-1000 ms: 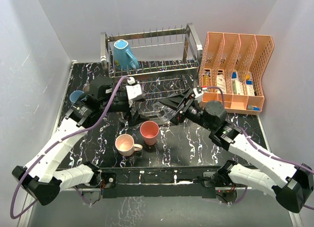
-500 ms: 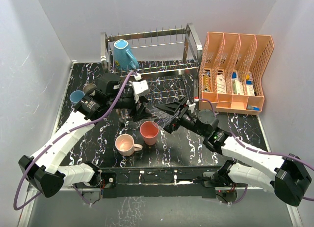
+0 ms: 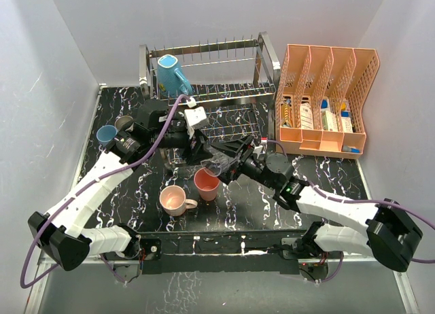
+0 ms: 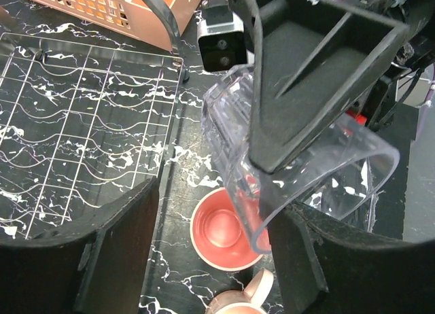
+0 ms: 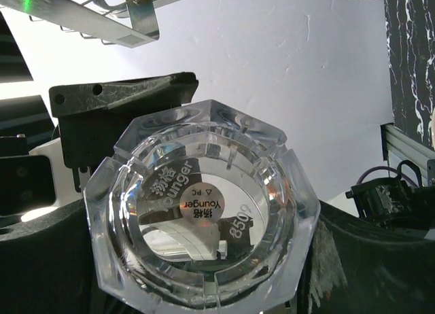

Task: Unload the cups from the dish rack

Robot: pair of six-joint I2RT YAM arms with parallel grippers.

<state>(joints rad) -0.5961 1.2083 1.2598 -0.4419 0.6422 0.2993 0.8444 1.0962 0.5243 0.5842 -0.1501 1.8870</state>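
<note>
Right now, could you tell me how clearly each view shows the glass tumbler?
Right wrist: clear glass tumbler fills the frame, base lettering sharp, bright wall behind; left wrist: sharp, its rim overlapping the salmon-red tumbler; top external: small, faint against the marbled table.

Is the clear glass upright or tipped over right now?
Tipped. The glass is held sideways in the right claw: open rim to the side, base facing the right wrist camera.

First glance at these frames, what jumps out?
The clear glass tumbler, held tilted at mid-table in the right gripper, close to the salmon-red tumbler, with the left gripper open close by. Behind, a teal mug is the only cup visible on the dish rack, and an orange file organiser stands back right.
</note>
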